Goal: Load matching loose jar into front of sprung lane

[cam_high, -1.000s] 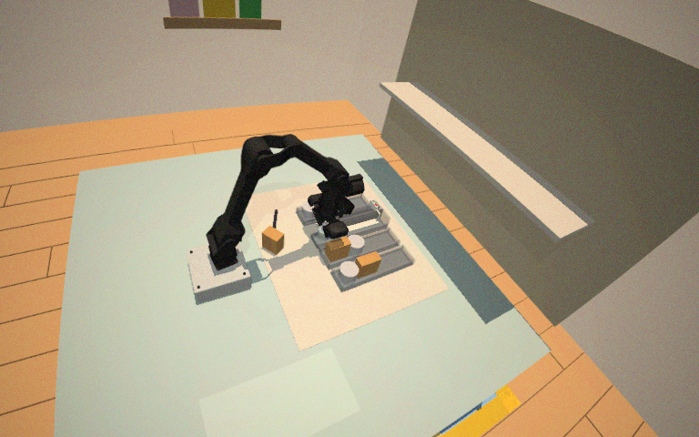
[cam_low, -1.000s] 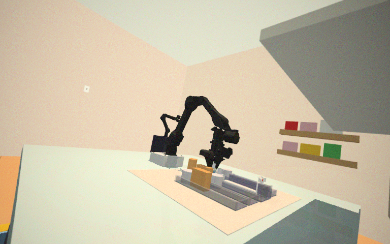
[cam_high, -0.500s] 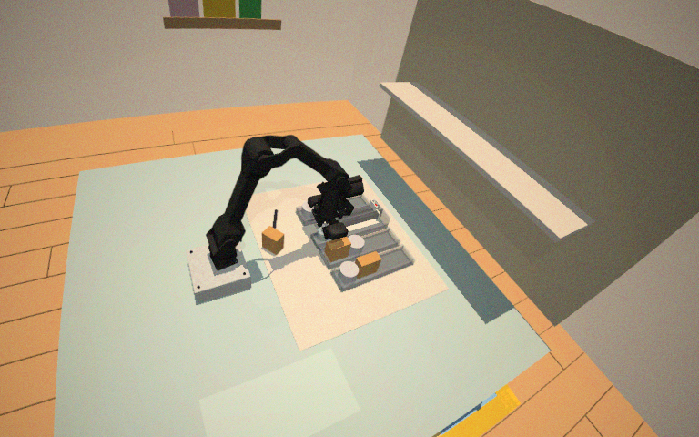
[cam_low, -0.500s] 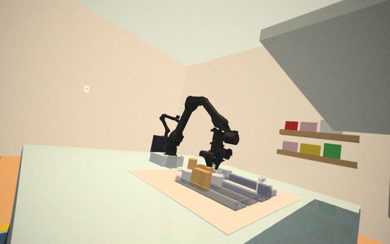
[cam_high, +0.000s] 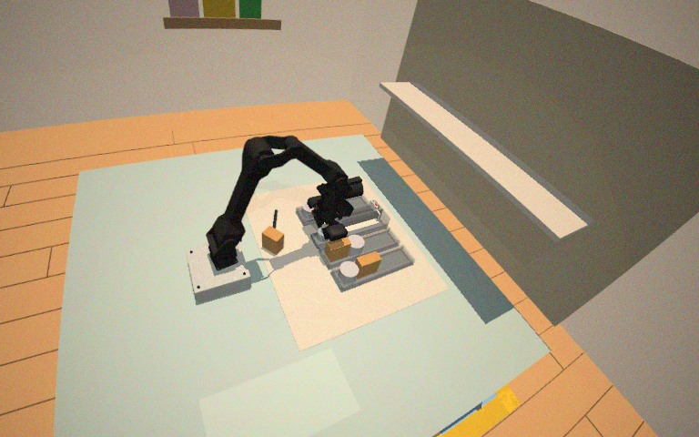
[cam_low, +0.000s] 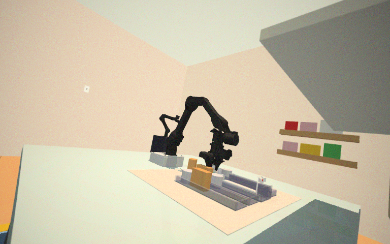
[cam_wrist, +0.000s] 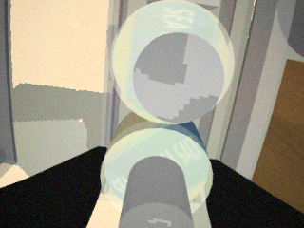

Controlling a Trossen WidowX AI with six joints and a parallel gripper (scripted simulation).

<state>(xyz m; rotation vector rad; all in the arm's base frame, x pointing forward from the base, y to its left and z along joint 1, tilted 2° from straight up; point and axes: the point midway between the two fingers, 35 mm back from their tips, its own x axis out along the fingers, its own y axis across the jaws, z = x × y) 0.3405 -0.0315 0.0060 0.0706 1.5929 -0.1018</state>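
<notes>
My gripper (cam_wrist: 156, 162) (cam_low: 213, 169) points down at the front of the sprung lane and is shut on a pale see-through sea salt jar (cam_wrist: 119, 151). Its black fingers stand left and right of the jar in the wrist view. A second pale see-through jar with matching lettering (cam_wrist: 178, 78) stands just beyond it in the lane, close to it or touching. The lane's right wall (cam_wrist: 238, 62) runs past both jars in the wrist view. The arm covers most of the lane's front in the top view. The front stop, the pusher plate contact and the held jar's base cannot be made out.
A neighbouring lane holds an orange-brown box (cam_high: 337, 249) and a white round jar (cam_high: 355, 243). The outermost lane holds another white jar (cam_high: 349, 269) and box (cam_high: 369, 263) (cam_low: 200, 179). A loose box (cam_high: 272, 240) stands between the arm base and the lanes.
</notes>
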